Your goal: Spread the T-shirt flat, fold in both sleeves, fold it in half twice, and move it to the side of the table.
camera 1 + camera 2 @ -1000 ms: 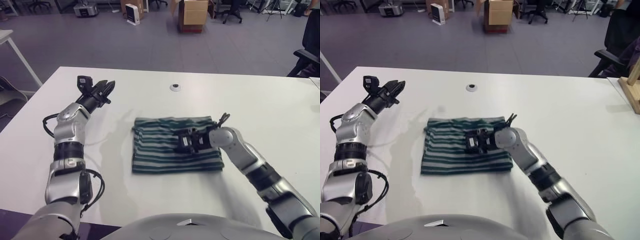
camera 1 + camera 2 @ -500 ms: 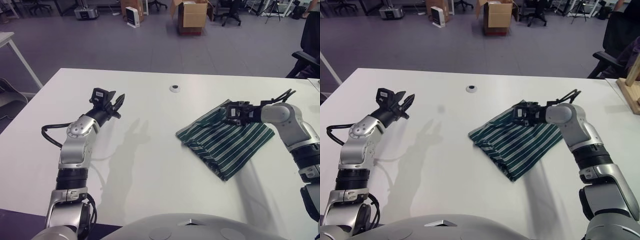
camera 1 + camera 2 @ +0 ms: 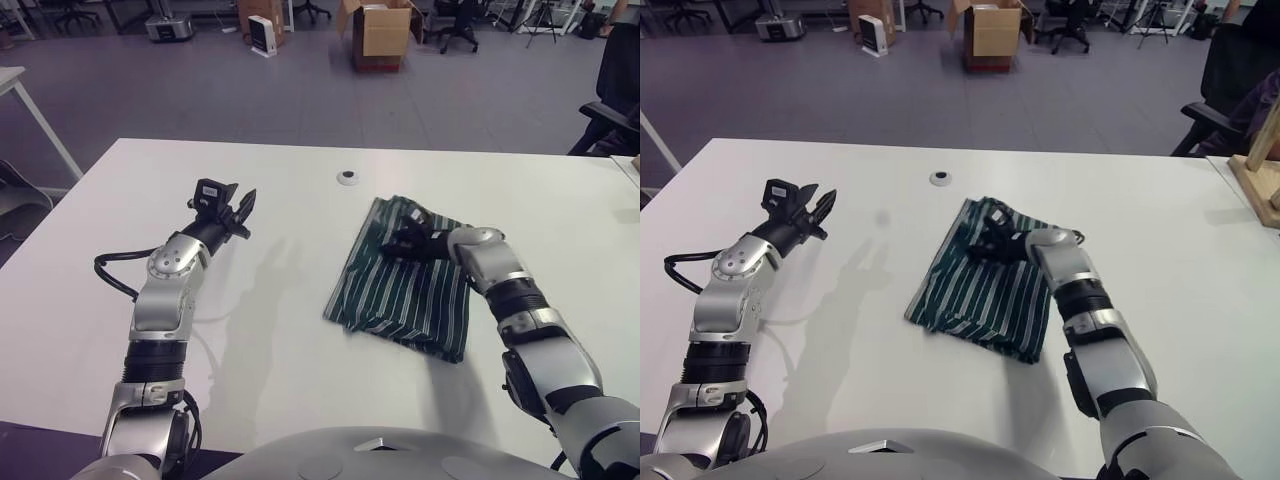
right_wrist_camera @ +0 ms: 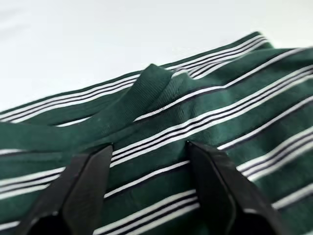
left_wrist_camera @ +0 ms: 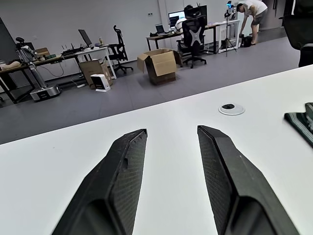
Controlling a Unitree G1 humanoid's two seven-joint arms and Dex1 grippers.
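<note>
The folded green-and-white striped T-shirt (image 3: 405,290) lies on the white table (image 3: 300,380), right of centre, with its long side running away from me. My right gripper (image 3: 402,240) rests on the shirt's far end. In the right wrist view its black fingers (image 4: 83,191) stand apart and press down on the striped cloth (image 4: 205,107) near a ribbed fold, so the right gripper (image 4: 149,147) is open. My left gripper (image 3: 240,205) hangs above the table's left half, well apart from the shirt. Nothing is between its open fingers (image 5: 122,171).
A small round disc (image 3: 348,177) sits on the table beyond the shirt. A wooden stand (image 3: 1262,165) shows at the far right edge. On the floor behind the table are a cardboard box (image 3: 385,25) and office chairs.
The right gripper dragged the shirt from front centre out to the right, then back toward the middle, turning it lengthwise. The left gripper drifted a little inward.
</note>
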